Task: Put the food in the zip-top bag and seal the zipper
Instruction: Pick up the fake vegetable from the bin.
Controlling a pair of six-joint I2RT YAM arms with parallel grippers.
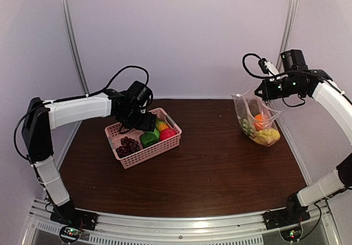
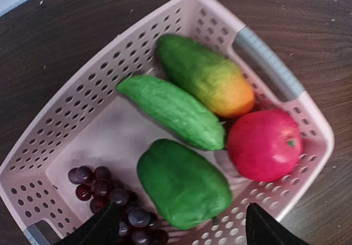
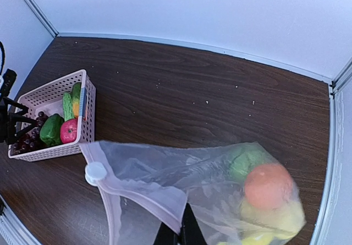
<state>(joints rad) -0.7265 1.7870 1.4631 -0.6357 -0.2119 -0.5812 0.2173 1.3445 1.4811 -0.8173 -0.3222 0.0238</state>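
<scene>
From above, the left pincer [image 1: 143,125] hangs over the pink basket [image 1: 147,154] on the brown surface [image 1: 220,168]. Well apart on the right, the right pincer [image 1: 264,94] holds up the zip-top bag [image 1: 248,110] with an orange [image 1: 259,121] and a yellow fruit [image 1: 268,136] inside. The left wrist view shows the left pincer's fingers [image 2: 99,229] wide apart above a cucumber [image 2: 173,112], a red apple [image 2: 264,145], a green pepper [image 2: 184,183] and grapes [image 2: 110,195] in the basket. The right wrist view shows the right pincer clamped on the bag's mouth edge, with the white slider tab [image 3: 95,172] further along that edge.
</scene>
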